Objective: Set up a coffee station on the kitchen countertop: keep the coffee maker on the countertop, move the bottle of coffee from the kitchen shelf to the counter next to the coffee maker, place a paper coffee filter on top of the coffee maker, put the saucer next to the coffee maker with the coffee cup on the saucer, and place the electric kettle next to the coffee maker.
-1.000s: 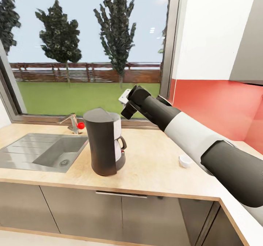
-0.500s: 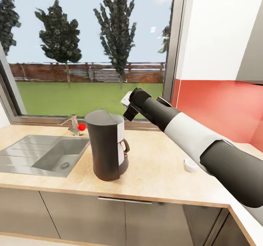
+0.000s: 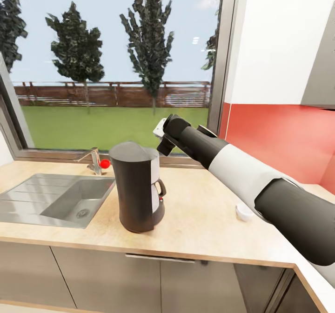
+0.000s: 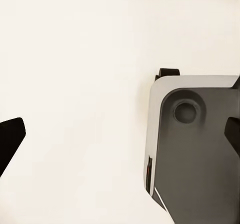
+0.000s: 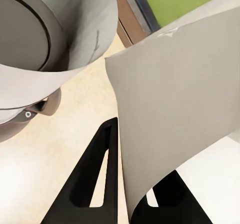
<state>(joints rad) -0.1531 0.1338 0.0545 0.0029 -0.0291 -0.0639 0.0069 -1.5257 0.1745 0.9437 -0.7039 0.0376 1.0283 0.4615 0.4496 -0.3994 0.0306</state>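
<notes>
While the right arm reaches over the table (image 3: 204, 210), its pincer (image 3: 160, 134) sits up and right of the coffee maker (image 3: 137, 187), in front of the window (image 3: 107, 71). Right wrist view: both black fingers (image 5: 95, 174) clamp a pale, flat paper filter (image 5: 175, 114); sheet stands on edge between them, slightly curved, with a small crease near one corner. In the head view the filter is just a white bit at the pincer tip. Coffee maker: tall dark grey rounded body, flat grey lid, white inner panel, small carafe with dark handle. It stands upright on the table just beside the sink (image 3: 56, 199). Small white cup (image 3: 244, 211) on the table, well apart from the maker, partly behind the arm. Left pincer (image 4: 120, 134): fingertips wide apart, nothing between them.
</notes>
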